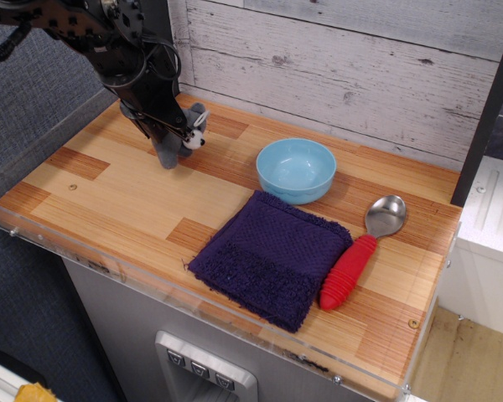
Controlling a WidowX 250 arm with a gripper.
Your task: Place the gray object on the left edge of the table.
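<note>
1. Black metal up top: the gripper (169, 130) hangs low over the far-left part of the table (117, 201), clenched around the gray object (184, 138), the arm reaching in from the upper left.
2. Plush toy in hand, white snout poking out to the right of the jaws, gray body drooping below them toward the wood. It looks very close to the surface; whether the lowest bit touches, I cannot tell from this angle.
3. Why held like that? A pinch high on the body lets the soft toy dangle, so it can be set down limp without the fingers hitting the planks.
4. Task check: the toy sits over the far-left area but not at the left edge itself, which lies further left, by the clear acrylic rim (33, 159). My read: carried, not yet placed.
5. Moving outward, 1 light blue bowl (296, 169) stands right of the toy, apart from it.
6. Nearer the camera, 1 dark purple cloth (268, 255) lies flat, its far corner just beside the bowl.
7. Right of the cloth, 1 spoon (365, 243) with a red handle and silver head rests against the cloth's edge, well away from the action.
8. Left side of the table shows bare wood, so nothing looks to crowd the drop spot.
</note>
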